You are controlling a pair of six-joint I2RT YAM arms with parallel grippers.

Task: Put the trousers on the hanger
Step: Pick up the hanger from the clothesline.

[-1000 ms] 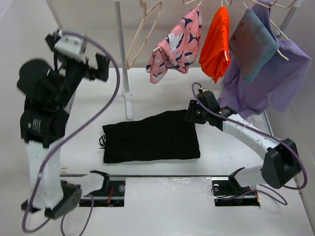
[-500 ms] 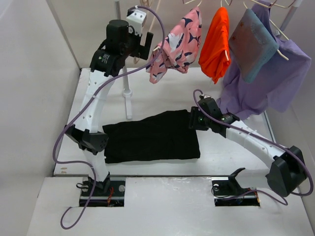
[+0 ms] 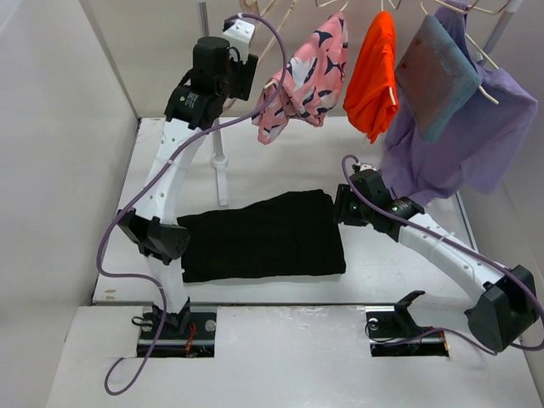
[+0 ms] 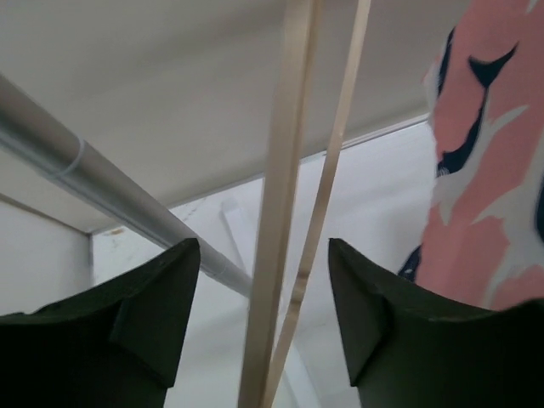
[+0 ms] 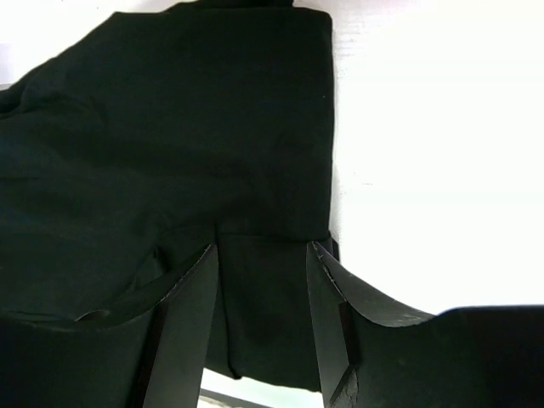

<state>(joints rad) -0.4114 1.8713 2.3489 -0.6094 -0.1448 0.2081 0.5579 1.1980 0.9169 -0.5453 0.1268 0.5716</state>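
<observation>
The black trousers (image 3: 263, 238) lie flat on the white table. My right gripper (image 3: 344, 211) hovers at their right edge. In the right wrist view its jaws (image 5: 262, 246) stand apart over the dark cloth (image 5: 170, 127), which spreads under and between the fingers without being pinched. The pale wooden hanger (image 3: 276, 34) hangs from the rack at the top. My left gripper (image 3: 246, 75) is raised to it. In the left wrist view two beige bars of the hanger (image 4: 280, 212) run between the left gripper (image 4: 262, 246), with a gap on each side.
The rack's white pole (image 3: 212, 110) stands behind the trousers and crosses the left wrist view as a grey rail (image 4: 102, 183). Pink patterned (image 3: 306, 81), orange (image 3: 374, 72) and purple (image 3: 463, 144) garments hang along the back right. A wall borders the left side.
The left arm swung down from the left side to the hanger, and its jaws have narrowed around the hanger's bars. The right gripper shifted slightly right at the trousers' edge.
</observation>
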